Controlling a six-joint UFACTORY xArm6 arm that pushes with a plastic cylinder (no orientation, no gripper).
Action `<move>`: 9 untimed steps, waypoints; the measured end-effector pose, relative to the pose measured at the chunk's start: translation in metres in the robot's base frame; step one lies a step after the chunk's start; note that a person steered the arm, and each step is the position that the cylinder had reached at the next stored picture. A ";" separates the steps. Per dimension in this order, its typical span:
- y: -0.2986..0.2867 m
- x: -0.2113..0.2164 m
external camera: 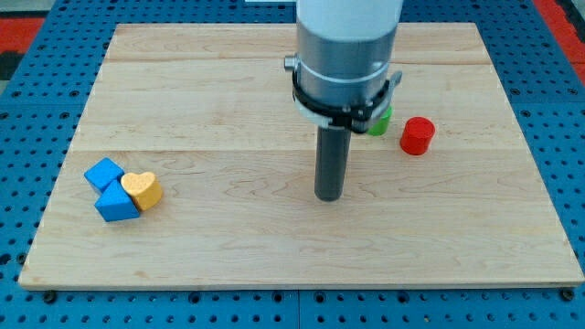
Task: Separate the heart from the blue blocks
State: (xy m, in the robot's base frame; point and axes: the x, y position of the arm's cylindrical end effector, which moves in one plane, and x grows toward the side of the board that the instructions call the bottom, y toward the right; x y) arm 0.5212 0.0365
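On the wooden board (274, 247), our tip (329, 197), which carries no claw, stands well right of the yellow heart (143, 189), untouched against both blue blocks (111, 191).

No readable text, label or number anywhere

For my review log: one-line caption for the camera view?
My tip rests mid-board, far right of the yellow heart touching two blue blocks.
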 end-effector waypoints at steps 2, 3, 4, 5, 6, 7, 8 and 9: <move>-0.170 0.078; -0.236 0.042; -0.252 0.008; -0.228 0.005; -0.212 -0.026; -0.189 -0.045; -0.227 -0.054; -0.204 -0.057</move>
State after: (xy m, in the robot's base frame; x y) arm 0.4642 -0.1674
